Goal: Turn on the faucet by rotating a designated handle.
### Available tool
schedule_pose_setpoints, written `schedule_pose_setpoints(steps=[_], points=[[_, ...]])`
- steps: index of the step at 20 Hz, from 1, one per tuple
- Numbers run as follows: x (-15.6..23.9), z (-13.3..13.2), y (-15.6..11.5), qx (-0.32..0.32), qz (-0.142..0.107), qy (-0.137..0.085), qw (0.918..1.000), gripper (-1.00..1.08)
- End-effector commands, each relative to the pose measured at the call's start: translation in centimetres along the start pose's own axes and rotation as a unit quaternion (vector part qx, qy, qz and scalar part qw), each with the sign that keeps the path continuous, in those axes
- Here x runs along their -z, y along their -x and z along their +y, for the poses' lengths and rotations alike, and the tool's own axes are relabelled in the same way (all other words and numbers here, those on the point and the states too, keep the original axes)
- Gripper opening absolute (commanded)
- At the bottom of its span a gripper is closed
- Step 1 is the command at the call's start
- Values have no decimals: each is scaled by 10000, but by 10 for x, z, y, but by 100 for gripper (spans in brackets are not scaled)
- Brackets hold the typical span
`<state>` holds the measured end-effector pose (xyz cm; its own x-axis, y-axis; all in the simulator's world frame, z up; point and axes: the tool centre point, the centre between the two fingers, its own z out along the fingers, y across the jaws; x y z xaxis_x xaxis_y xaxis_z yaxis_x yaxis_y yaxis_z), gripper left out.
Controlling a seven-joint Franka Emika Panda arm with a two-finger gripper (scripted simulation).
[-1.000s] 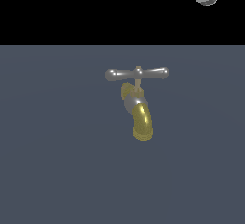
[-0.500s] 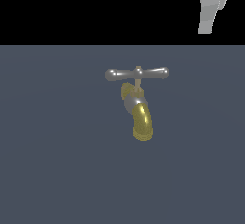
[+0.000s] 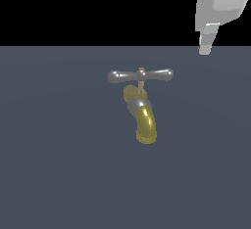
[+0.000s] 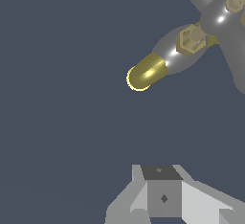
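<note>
**Arm approaching the faucet, handle not yet touched**

A small faucet (image 3: 139,106) is sitting on a flat, dark grey-blue table (image 3: 54,174), roughly at the middle of the exterior view. Its silver-grey body is curving into a brass-yellow spout (image 3: 145,125) that is pointing down and toward the near side. On top, a slim silver crossbar handle (image 3: 140,75) with rounded ends is lying level, running left to right on a thin brass stem, and spreading wider than the spout below it.

The robot's pale grey gripper (image 3: 206,44) is hanging in the top right corner of the exterior view, well apart from the handle and seemingly higher than it. Only one narrow tip is showing clearly there, and the wrist view is catching just part of the gripper's body, so I cannot tell whether the fingers are spread or closed. They are not holding anything.

In the wrist view, the spout and the crossbar's hub are sitting off toward one corner, not lined up with the gripper.

Judging from this, the approach step is in hand; no turning is under way. The next move probably calls for coming down and leftward to the right-hand end of the crossbar, then pushing against it sideways so the bar is rotating about its stem.
</note>
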<state>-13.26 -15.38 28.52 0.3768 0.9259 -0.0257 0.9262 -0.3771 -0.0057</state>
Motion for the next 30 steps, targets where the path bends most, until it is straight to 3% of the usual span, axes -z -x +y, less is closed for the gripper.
schedule_pose_setpoints(steps=[1,13,30], points=[[-8,10,0,243,2,12,9997,-100],[-41,51,-10,1298,33,45,9915,-100],[-81,95,-35,2536,106,61,9672,-100]])
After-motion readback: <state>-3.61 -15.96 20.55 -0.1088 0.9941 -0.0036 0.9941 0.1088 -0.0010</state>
